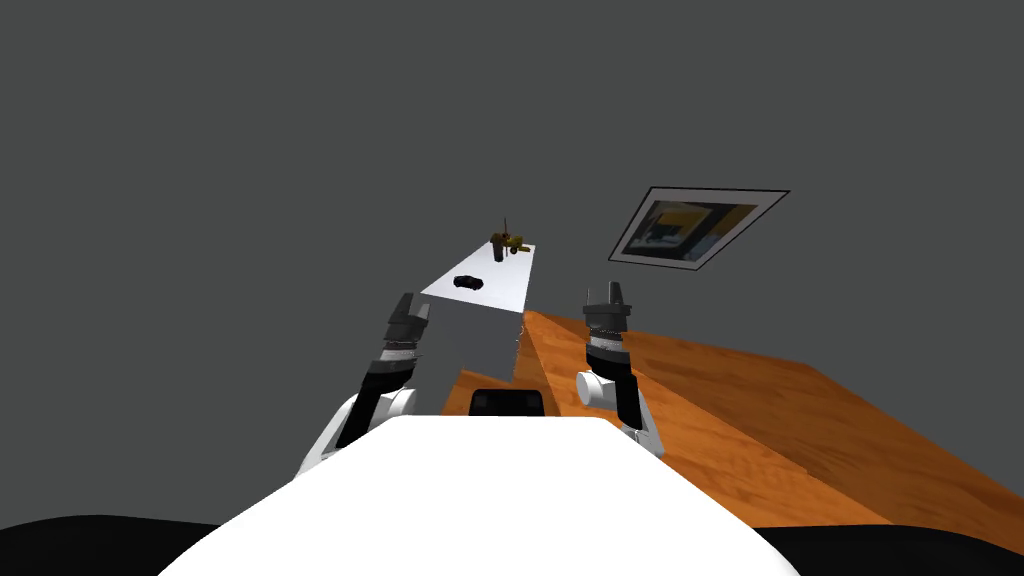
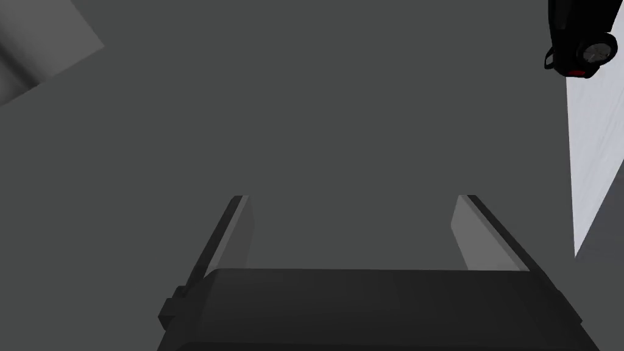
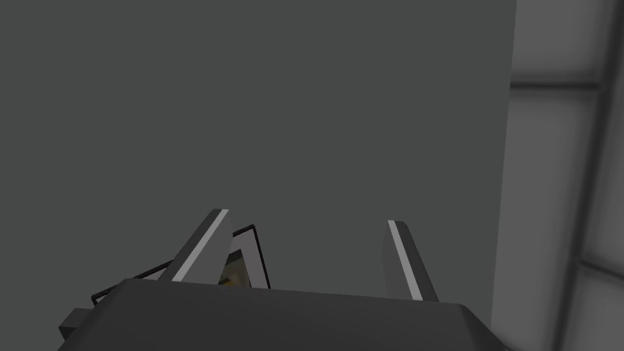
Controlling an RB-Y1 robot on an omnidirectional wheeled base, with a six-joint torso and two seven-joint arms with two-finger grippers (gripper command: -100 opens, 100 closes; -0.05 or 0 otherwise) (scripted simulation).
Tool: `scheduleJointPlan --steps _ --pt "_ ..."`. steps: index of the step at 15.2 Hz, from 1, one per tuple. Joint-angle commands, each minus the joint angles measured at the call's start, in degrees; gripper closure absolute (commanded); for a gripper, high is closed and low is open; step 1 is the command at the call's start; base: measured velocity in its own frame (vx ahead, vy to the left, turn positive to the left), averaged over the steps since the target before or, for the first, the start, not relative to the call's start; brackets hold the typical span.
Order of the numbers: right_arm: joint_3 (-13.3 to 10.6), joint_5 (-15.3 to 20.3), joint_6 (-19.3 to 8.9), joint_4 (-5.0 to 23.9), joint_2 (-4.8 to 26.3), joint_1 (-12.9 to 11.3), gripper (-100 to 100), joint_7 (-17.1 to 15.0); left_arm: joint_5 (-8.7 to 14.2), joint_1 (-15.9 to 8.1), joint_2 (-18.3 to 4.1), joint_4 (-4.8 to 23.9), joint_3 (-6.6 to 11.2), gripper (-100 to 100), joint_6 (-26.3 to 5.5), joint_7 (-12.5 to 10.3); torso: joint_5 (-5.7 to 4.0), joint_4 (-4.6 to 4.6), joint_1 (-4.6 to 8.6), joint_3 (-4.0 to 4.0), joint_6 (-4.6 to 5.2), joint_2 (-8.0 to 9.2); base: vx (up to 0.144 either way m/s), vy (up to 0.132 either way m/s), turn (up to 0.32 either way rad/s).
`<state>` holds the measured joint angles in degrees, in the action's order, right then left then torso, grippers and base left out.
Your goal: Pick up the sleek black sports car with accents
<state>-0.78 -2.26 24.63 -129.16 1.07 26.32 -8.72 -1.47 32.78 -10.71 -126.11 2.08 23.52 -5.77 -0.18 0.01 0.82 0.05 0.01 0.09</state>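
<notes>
Black car [image 1: 468, 282] atop table [image 1: 505, 272] (untouched)

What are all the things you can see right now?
toy car: one, black, on the table top, nearer my end
table: one, white top with grey sides, straight ahead of me
small objects: a cluster, I cannot tell how many, dark and yellow-brown, at the table's far end
picture frame: one, dark edge with a white border, on the wall right of the table
wall: dark grey, behind everything
floor: orange-brown wood, right of the table
left pincer: one, grey fingers, open, held up by the table's near end
right pincer: one, grey fingers, open, held up right of the table
</notes>
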Motion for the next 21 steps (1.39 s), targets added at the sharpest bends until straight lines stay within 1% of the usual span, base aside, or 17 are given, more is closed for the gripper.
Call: scheduleJointPlan --steps 1,3,5,6,7,8,9,10,11,13,14,15,16,18,19,20,21 --pt "0.0 0.0 0.0 0.0 0.0 0.0 0 0.0 -0.17 1.69 -1.29 0.56 0.69 -100 -0.22 -1.5 0.0 0.0 0.0 0.0 0.0 0.0 -0.026 -0.167 -0.03" --pt "0.0 0.0 0.0 0.0 0.0 0.0 0 0.0 -0.39 4.78 -4.62 3.44 3.16 -100 -0.68 -4.74 0.01 0.01 -0.06 0.02 -0.01 0.02 0.003 -0.207 -0.056" --pt "0.0 0.0 0.0 0.0 0.0 0.0 0 0.0 -0.51 6.74 -6.33 5.03 4.52 -100 -0.92 -7.05 -0.03 -0.01 0.16 -0.03 -0.01 -0.06 0.001 -0.255 -0.037" --pt "-0.01 0.0 0.0 0.0 -0.01 0.0 0 0.0 -0.51 6.74 -6.33 5.03 4.52 -100 -0.92 -7.32 -0.04 -0.01 0.24 -0.02 0.0 -0.04 0.003 -0.233 -0.021" --pt "0.0 0.0 0.0 0.0 0.0 0.0 0 0.0 -0.65 8.71 -8.06 6.71 5.96 -100 -1.17 -9.37 -0.05 -0.01 0.21 -0.02 -0.01 -0.05 0.002 -0.215 -0.045" --pt "0.0 0.0 0.0 0.0 0.0 0.0 0 0.0 -0.65 8.71 -8.06 6.71 5.96 -100 -1.17 -9.54 -0.04 -0.01 0.15 -0.02 -0.01 -0.04 -0.002 -0.193 -0.037" --pt "0.0 0.0 0.0 0.0 0.0 0.0 0 0.0 -0.79 10.8 -9.83 8.46 7.46 -100 -1.42 -11.82 -0.02 0.0 0.08 -0.01 -0.01 -0.03 0.02 -0.207 -0.057" --pt "0.0 0.0 0.0 0.0 0.0 0.0 0 0.0 -0.79 10.8 -9.83 8.46 7.46 -100 -1.42 -11.87 -0.01 -0.01 0.08 -0.04 0.0 -0.08 0.033 -0.185 -0.033" --pt "0.0 0.0 0.0 0.0 0.0 0.01 0 0.0 -0.94 12.69 -11.62 10.27 9.01 -100 -1.67 -13.8 -0.01 -0.02 0.02 -0.06 0.0 -0.12 0.02 -0.184 -0.051" --pt "0.0 0.0 0.0 0.0 0.0 0.01 0 0.0 -0.94 13.01 -11.62 10.27 9.01 -100 -1.67 -14.3 0.01 -0.02 -0.05 -0.06 -0.01 -0.11 0.021 -0.145 -0.018" --pt "0.01 0.0 0.0 0.0 0.01 0.01 0 0.0 -1.1 15.29 -13.43 12.13 10.62 -100 -1.92 -16.28 0.03 -0.02 -0.19 -0.06 -0.01 -0.12 0.044 -0.145 -0.046" --pt "0.01 0.0 0.0 0.0 0.01 0.01 0 0.0 -1.1 15.33 -13.43 12.13 10.62 -100 -1.92 -16.83 0.04 -0.03 -0.19 -0.09 -0.01 -0.16 0.054 -0.161 -0.038" --pt "0.01 0.0 0.0 0.0 0.01 0.01 0 0.0 -1.26 17.06 -15.27 14.04 12.26 -100 -2.16 -18.32 0.03 -0.04 -0.17 -0.11 0.0 -0.21 0.057 -0.184 -0.055" --pt "0.0 0.0 0.0 0.0 0.0 0.01 0 0.0 -1.26 17.77 -15.27 14.04 12.26 -100 -2.16 -19.45 0.01 -0.05 -0.06 -0.14 0.0 -0.24 0.046 -0.158 -0.02" --pt "0.01 0.0 0.0 0.0 0.01 0.01 0 0.0 -1.43 19.8 -17.12 15.97 13.93 -100 -2.39 -21.49 0.03 -0.04 -0.17 -0.12 -0.01 -0.22 0.05 -0.133 -0.04" --pt "0.01 0.0 0.0 0.0 0.01 0.01 0 0.0 -1.43 20.3 -17.12 15.97 13.93 -100 -2.39 -22.13 0.04 -0.04 -0.21 -0.13 0.0 -0.23 0.062 -0.14 -0.047" --pt "0.01 0.0 0.0 0.0 0.01 0.01 0 0.0 -1.6 21.74 -19.0 17.84 15.62 -100 -2.62 -23.48 0.03 -0.05 -0.22 -0.14 0.0 -0.25 0.097 -0.172 -0.06"
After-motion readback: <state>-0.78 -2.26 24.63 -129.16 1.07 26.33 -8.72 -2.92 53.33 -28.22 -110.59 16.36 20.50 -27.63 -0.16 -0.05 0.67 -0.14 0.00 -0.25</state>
